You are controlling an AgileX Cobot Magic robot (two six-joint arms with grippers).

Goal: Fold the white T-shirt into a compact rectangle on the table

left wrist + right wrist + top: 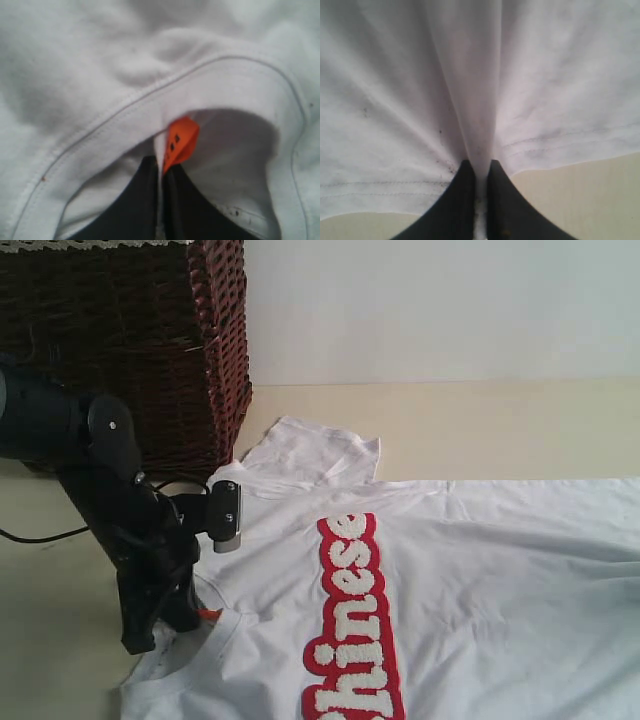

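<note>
T-shirt lies spread print-side up on the worktop, with the red-edged lettering facing up. The body runs off the right and bottom edges of the exterior view, so its full extent is not visible. One sleeve lies out flat, near the corner of the basket. No fold shows in the visible part: a single layer with a few soft wrinkles. Left end effector is down at the neck opening, jaws together and clamped on cloth just inside the collar, right beside the orange tag. Whether the tag itself is pinched, cannot tell. Right end effector is outside the exterior view. Its wrist view shows the jaws together on a pinched ridge of cloth near a stitched hem, with bare worktop showing past the edge. Which hem this is, bottom or sleeve, cannot tell. How far the cloth is raised at either grip is not clear. Judgement: early stage. Done so far: the garment is laid out and both grips are taken, one at the neck and one at a hem. Left to do: all of the folding, meaning sleeves and sides brought in and the length then doubled over to give a compact rectangle.
</note>
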